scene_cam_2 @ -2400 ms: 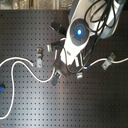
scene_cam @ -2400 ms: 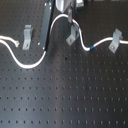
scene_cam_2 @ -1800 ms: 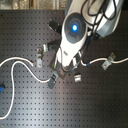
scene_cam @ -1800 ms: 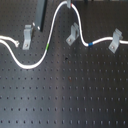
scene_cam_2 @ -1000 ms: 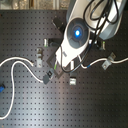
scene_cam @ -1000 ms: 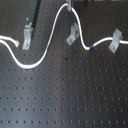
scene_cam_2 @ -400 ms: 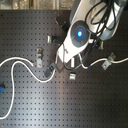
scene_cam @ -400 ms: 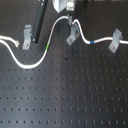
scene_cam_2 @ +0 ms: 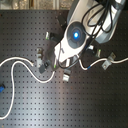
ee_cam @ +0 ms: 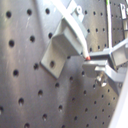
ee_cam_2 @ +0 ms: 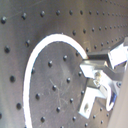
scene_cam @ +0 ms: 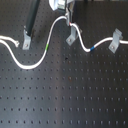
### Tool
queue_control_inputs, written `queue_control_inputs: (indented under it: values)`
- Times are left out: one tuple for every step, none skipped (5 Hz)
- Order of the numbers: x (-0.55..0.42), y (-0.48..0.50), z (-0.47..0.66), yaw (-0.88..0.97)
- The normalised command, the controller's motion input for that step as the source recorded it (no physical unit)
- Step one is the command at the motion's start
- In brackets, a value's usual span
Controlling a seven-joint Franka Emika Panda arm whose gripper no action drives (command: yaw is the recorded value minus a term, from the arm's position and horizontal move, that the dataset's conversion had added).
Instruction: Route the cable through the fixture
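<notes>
The white cable [scene_cam: 35,65] runs from the first exterior view's left past the left fixture [scene_cam: 25,39], loops down, and rises past its green band [scene_cam: 46,48] to my gripper [scene_cam: 66,19]. The gripper is shut on the cable just above the middle fixture [scene_cam: 72,36]. From there the cable drops by the middle fixture, passes its blue band [scene_cam: 92,48] and reaches the right fixture [scene_cam: 116,40]. In the second exterior view the arm [scene_cam_2: 75,35] hides the gripper; the cable [scene_cam_2: 20,61] shows to its left. The first wrist view shows a grey fixture [ee_cam: 65,42] close by, and the second wrist view shows the cable's loop [ee_cam_2: 37,65].
The black perforated board [scene_cam: 65,95] lies under everything. A black post [scene_cam: 32,17] leans at the back left in the first exterior view. In the second exterior view, grey fixtures [scene_cam_2: 106,63] stand on the board and a small blue object [scene_cam_2: 2,89] sits at the left edge.
The gripper moved away with the cable's peak, then came back toward the middle fixture. The cable's arch is back near the middle fixture now.
</notes>
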Motion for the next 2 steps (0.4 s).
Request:
queue_control_inputs:
  values:
    - [0.087,0.056,0.3,0.12]
    - [0.022,-0.096,0.75,0.0]
